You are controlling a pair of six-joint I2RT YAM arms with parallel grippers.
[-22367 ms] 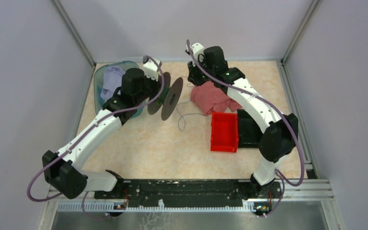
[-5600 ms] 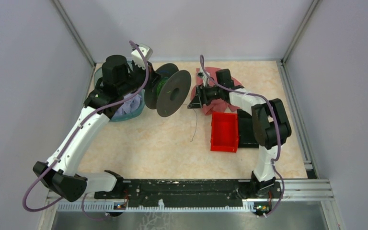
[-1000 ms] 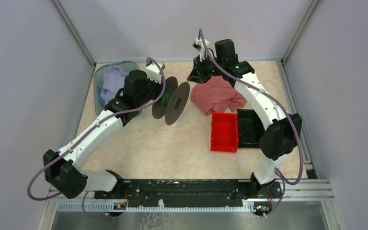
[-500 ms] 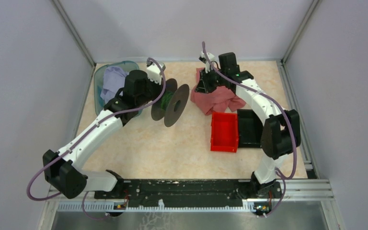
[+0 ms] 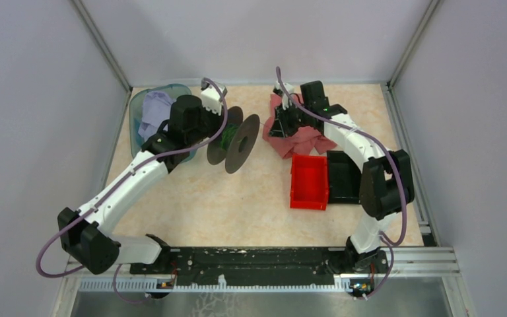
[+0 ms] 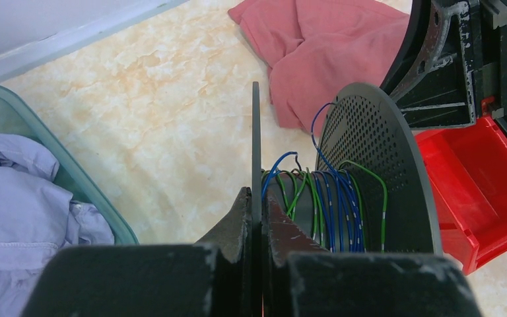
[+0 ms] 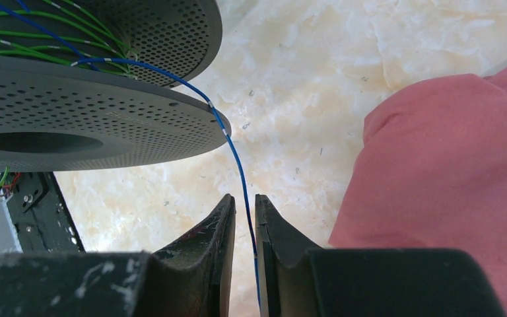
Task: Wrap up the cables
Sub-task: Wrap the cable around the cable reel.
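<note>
Cable [image 7: 232, 148] threading right claw [image 7: 243, 199] shows only in wrist view

Bright, even light falls from above. In the overhead view the arms and the black spool [image 5: 243, 142] cast only soft, faint shadows on the pale counter [image 5: 191, 198], and everything there is sharp. In the wrist views the left hand [image 6: 256, 205] and right hand [image 7: 244, 211] look dark and slightly soft up close, while the spool's perforated flanges and the blue cable [image 7: 228, 142] are crisp.
</note>
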